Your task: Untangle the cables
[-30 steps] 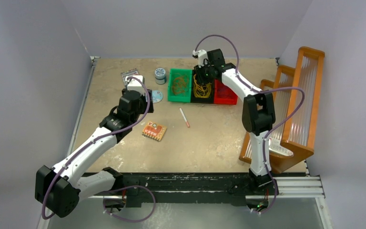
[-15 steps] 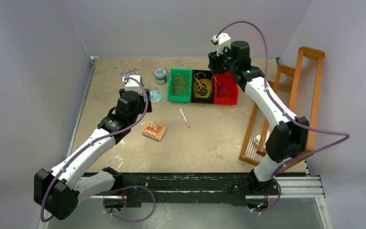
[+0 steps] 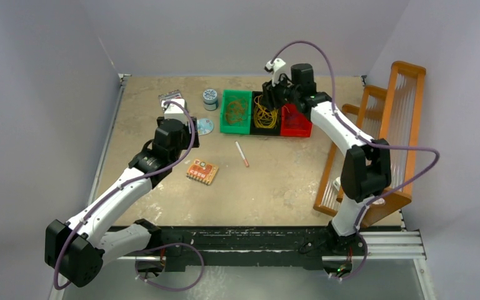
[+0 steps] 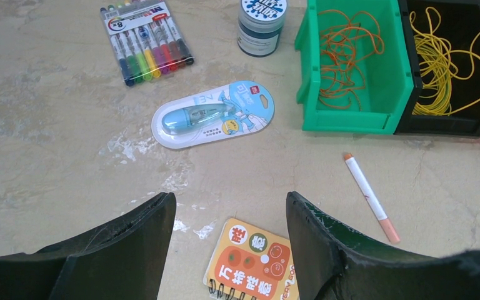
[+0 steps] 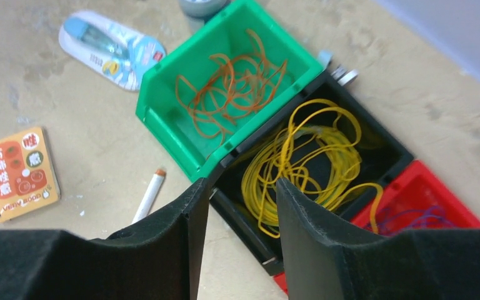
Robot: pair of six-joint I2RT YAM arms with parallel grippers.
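Top view: right arm point(image 3: 334, 122) rose, still over black bin point(image 3: 264, 132); left arm point(image 3: 125, 184) unmoved. Upper centre, right gripper point(image 5: 242, 187) half apart, empty, above yellow cables point(image 5: 306, 156). Mid-left, left gripper point(image 4: 229, 199) wide apart, empty. Also orange cables point(image 5: 231, 87) in green bin point(image 5: 162, 94), purple cables point(image 5: 412, 219) in red bin.

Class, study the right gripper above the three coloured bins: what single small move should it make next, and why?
Probably lower the right gripper straight down toward the thin yellow wire cables in the black plastic bin. Its jaws stand open and empty above that bin, and the yellow loops lie crossed over one another, so a strand looks graspable.
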